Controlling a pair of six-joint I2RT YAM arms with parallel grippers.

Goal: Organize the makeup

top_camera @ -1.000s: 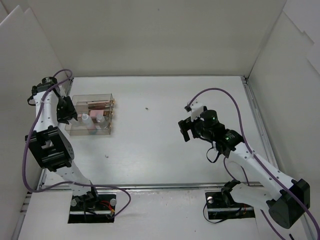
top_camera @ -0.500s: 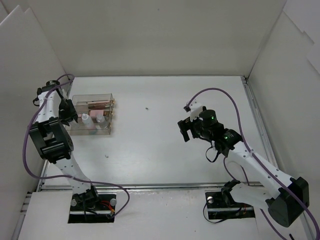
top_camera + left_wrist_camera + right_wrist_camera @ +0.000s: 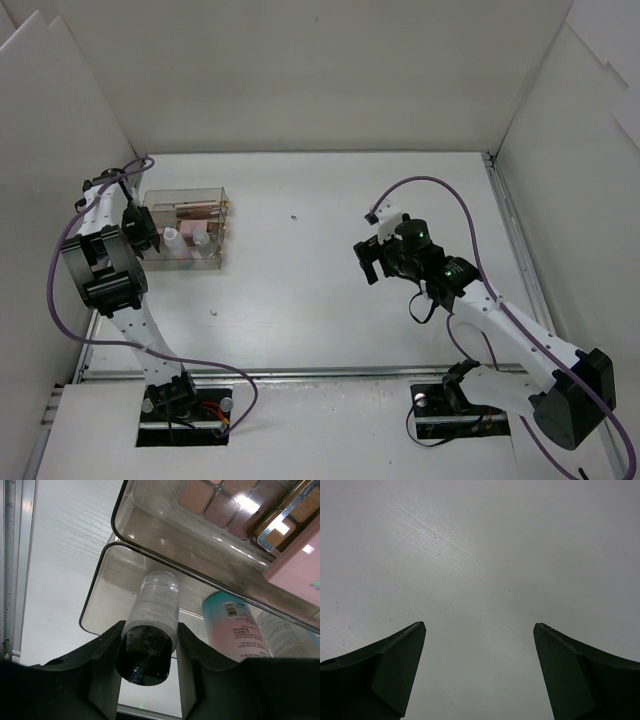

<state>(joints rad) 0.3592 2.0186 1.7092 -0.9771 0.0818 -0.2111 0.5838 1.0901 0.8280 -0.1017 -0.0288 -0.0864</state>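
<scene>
My left gripper [image 3: 150,632] is shut on a small clear bottle [image 3: 152,610] with a dark end, held at the left end of the clear compartmented box [image 3: 107,565]. In the box lie a pink-and-blue tube [image 3: 235,630], another clear bottle [image 3: 287,635], a brown-toned eyeshadow palette [image 3: 220,505] and a pink compact [image 3: 300,575]. From above, the left gripper [image 3: 140,232] is at the box's [image 3: 185,191] left side, with white-capped bottles [image 3: 171,238] and the palettes [image 3: 195,210] inside. My right gripper [image 3: 368,262] is open and empty over bare table [image 3: 479,627].
White walls enclose the table on the left, back and right. A metal rail [image 3: 10,565] runs along the left table edge, close to the box. Two small specks [image 3: 293,216] lie on the table surface.
My left arm has moved down, and its gripper has shifted slightly toward the box's left end. The right arm has barely moved.
</scene>
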